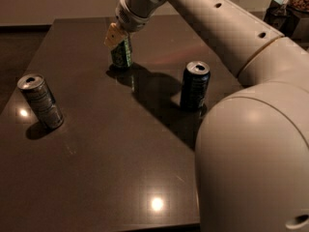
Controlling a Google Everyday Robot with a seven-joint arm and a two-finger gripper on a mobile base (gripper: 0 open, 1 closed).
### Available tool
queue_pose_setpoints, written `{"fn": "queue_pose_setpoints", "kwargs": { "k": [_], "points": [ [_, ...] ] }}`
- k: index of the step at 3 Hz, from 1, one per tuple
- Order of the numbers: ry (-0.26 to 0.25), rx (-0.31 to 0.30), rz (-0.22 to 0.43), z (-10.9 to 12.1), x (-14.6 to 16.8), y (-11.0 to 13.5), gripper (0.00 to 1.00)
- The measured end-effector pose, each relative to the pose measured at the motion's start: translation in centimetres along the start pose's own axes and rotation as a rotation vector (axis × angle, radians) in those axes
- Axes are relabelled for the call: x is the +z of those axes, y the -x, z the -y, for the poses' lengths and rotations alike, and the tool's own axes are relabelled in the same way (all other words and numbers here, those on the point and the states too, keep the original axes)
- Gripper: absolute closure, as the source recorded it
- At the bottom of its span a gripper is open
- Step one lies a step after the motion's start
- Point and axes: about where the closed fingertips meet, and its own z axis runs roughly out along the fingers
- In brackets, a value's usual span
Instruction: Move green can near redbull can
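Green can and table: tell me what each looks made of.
Table: dark and glossy, stone-like or laminate; it reflects bright light spots. Green can, at the gripper on the far side: likely thin metal with a printed green label, judging by its drink-can shape.
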Motion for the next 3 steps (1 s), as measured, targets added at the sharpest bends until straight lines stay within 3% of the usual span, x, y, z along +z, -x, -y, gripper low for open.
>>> {"fn": "queue_pose_setpoints", "kwargs": {
  "k": [1,3],
  "points": [
    [0.017,-0.041,0.005,-1.8,-1.4,0.0,0.95],
    [0.172,-0.181,0.021,-10.1,-2.4,-0.2,1.0]
  ]
}}
